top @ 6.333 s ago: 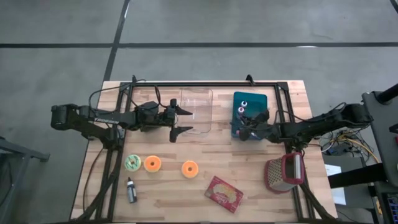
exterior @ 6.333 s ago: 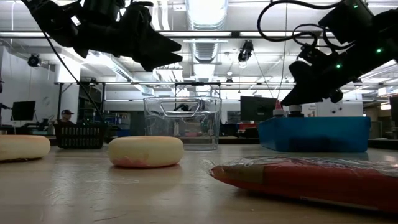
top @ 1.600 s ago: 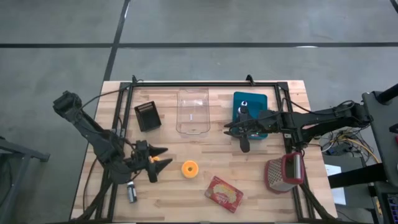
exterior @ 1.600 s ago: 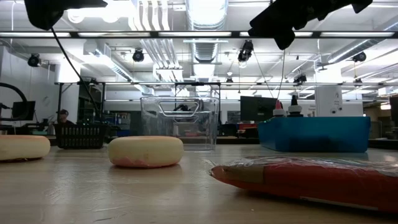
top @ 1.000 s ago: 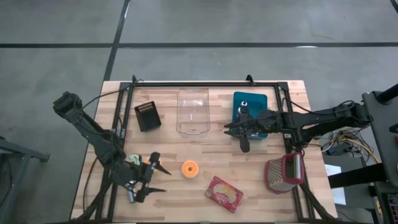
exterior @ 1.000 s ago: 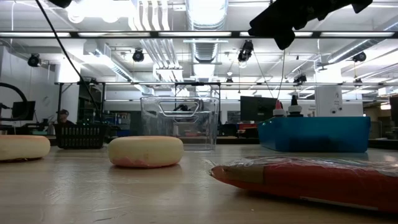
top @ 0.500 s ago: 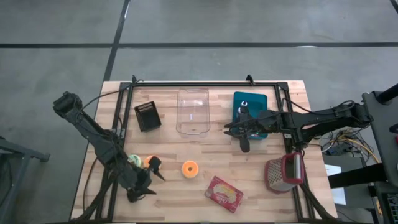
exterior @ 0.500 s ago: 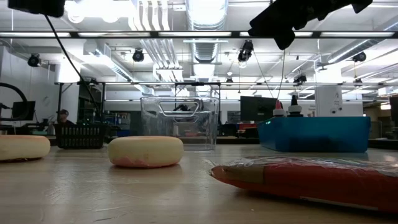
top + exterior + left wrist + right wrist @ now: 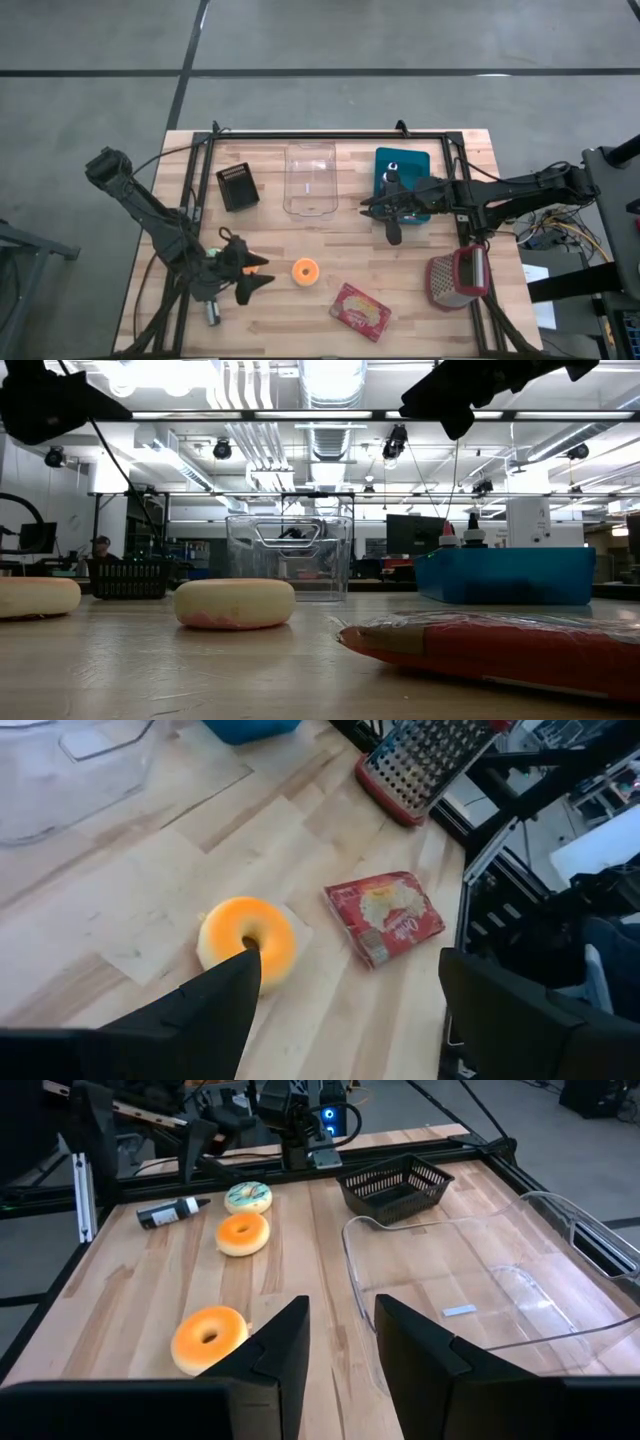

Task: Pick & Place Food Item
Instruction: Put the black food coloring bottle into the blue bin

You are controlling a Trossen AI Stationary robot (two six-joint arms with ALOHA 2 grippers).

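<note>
Snack packet: the red packet point(image 9: 359, 311) lies flat on the table's near edge, near the orange donut on the grater's side; it also shows in the left wrist view point(image 9: 385, 917).
Small bottle: a dark bottle with a black cap point(image 9: 211, 312) lies on its side just beside the left gripper, toward the table's near edge.
Left gripper: the left gripper point(image 9: 258, 274) hangs over the near left part of the table, pointing at the orange donut; its fingers are spread apart and hold nothing.
Orange donut: this orange donut point(image 9: 305, 271) sits alone on the bare wood just beyond the left gripper's fingertips, not touched by them; in the left wrist view point(image 9: 248, 938) it shows partly behind the tip of the left-hand finger.
Other donuts: a second orange donut point(image 9: 243, 1233) and a green-frosted one point(image 9: 248, 1197) lie beside each other near the bottle, mostly under the left arm in the high view.
Grater: the red-framed grater point(image 9: 456, 277) lies right of the packet, well apart from the orange donut.
Right gripper: the right gripper point(image 9: 375, 206) is held over the table beside the blue bin, well apart from the orange donut, fingers a little apart and holding nothing.
Clear container: the transparent tub point(image 9: 310, 180) stands beyond the orange donut, between the black basket and the blue bin.
Black basket: the small mesh basket point(image 9: 237, 186) sits left of the clear container.
Blue bin: the blue bin point(image 9: 405, 169) is right of the clear container, partly under the right arm.
Table: the wooden table point(image 9: 330, 245) carries all of these.
</note>
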